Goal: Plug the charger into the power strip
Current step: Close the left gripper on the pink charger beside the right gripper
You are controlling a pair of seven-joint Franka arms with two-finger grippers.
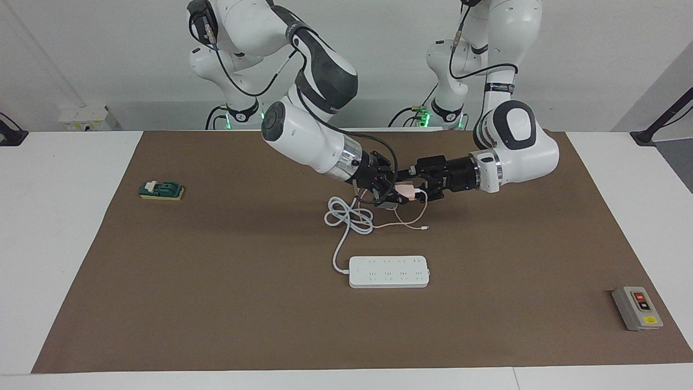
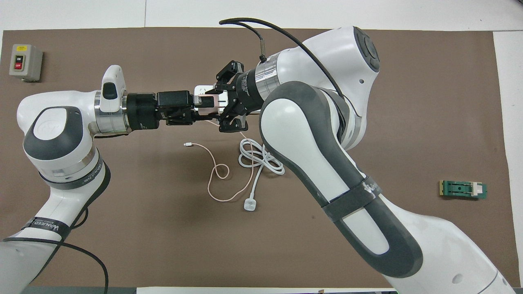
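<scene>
The pale-pink charger (image 1: 406,191) is held in the air between both grippers, over the mat on the robots' side of the power strip; it also shows in the overhead view (image 2: 205,101). My right gripper is shut on it. My left gripper is open, its fingers spread around the charger's other end. The thin pink cable (image 2: 216,171) hangs down and loops on the mat. The white power strip (image 1: 389,271) lies flat on the mat; in the overhead view only a corner of it (image 2: 201,87) shows under the grippers.
The strip's thick white cord (image 1: 349,216) lies coiled beside the pink cable, its white plug (image 2: 249,204) nearer the robots. A grey button box (image 1: 637,307) is at the left arm's end. A green and yellow block (image 1: 161,190) is at the right arm's end.
</scene>
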